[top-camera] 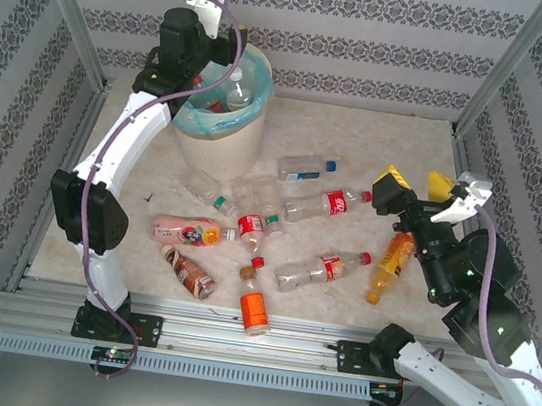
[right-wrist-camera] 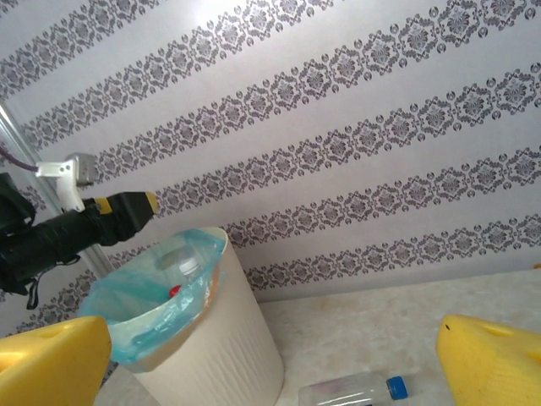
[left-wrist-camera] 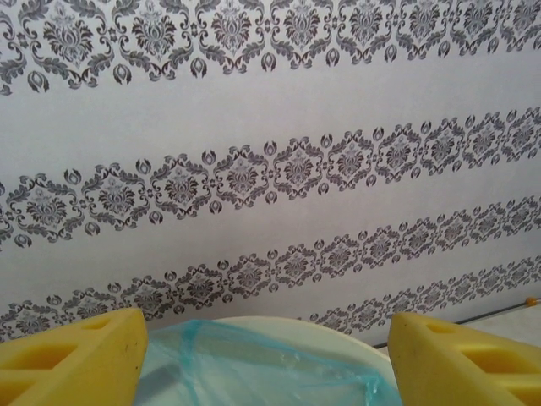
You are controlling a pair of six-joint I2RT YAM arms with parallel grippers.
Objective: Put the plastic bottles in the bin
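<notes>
At the far left, the left hand hangs over the bin, fingers spread wide with nothing between them. A clear bottle lies inside on the turquoise liner. The other plastic bottles lie scattered across the middle of the table, near and right of the bin. At the right, the right hand hovers wide and empty above an orange bottle.
</notes>
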